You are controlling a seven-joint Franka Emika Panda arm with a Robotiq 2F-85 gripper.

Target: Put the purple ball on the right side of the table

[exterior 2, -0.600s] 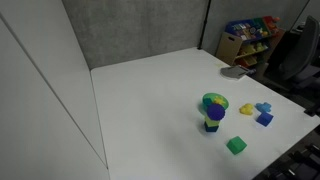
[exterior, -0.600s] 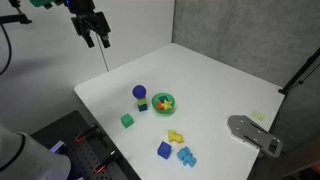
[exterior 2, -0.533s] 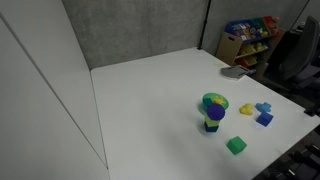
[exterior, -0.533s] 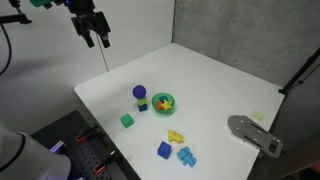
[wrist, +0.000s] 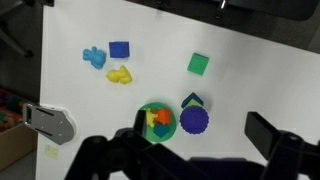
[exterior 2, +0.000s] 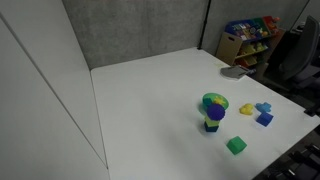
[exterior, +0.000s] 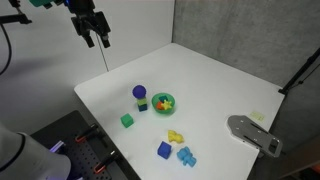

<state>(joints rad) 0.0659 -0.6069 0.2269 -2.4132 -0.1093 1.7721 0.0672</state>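
The gripper (exterior: 97,41) hangs high above the table (exterior: 220,85), well apart from the toys, with its fingers (wrist: 281,141) spread and holding nothing. The purple ball (exterior: 139,92) sits near the table's edge, resting on a light green block stacked on a small dark block (wrist: 191,101) and just beside the green bowl (exterior: 163,102), with a green cube (exterior: 127,120) near it.

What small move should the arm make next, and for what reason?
Probably lower the gripper toward the purple ball. The gripper hangs open, high above the table, and the ball sits ungrasped beside the green bowl.
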